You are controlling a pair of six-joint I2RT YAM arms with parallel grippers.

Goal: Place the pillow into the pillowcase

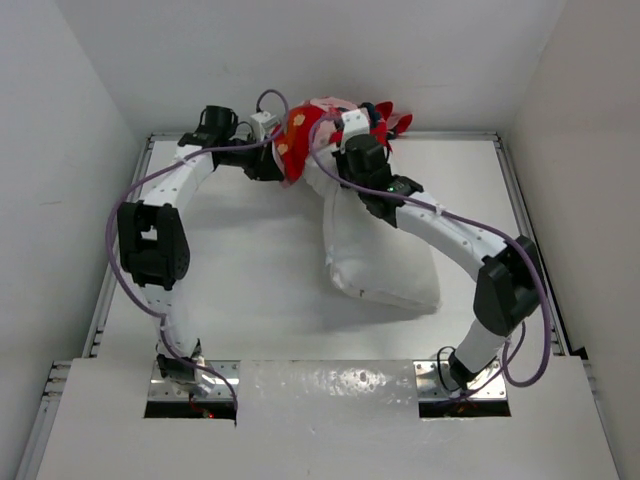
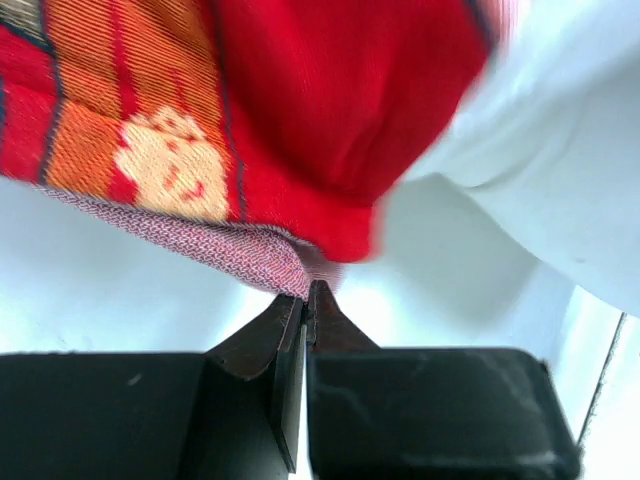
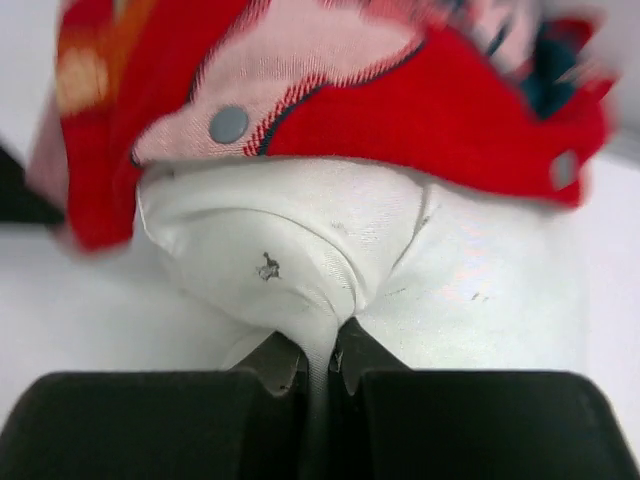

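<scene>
The plump white, faintly specked pillow is seen held up right of centre over the surface, its far end capped by the red, doll-printed pillowcase, whose pinkish hem is pinched by the left hand while the pillow's fabric is pinched by the right hand.

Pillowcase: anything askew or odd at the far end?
The pillowcase is bunched over only the far end of the pillow; the rest lies bare. The left gripper pinches its hem, the right gripper pinches pillow fabric. No tears or spills.
</scene>
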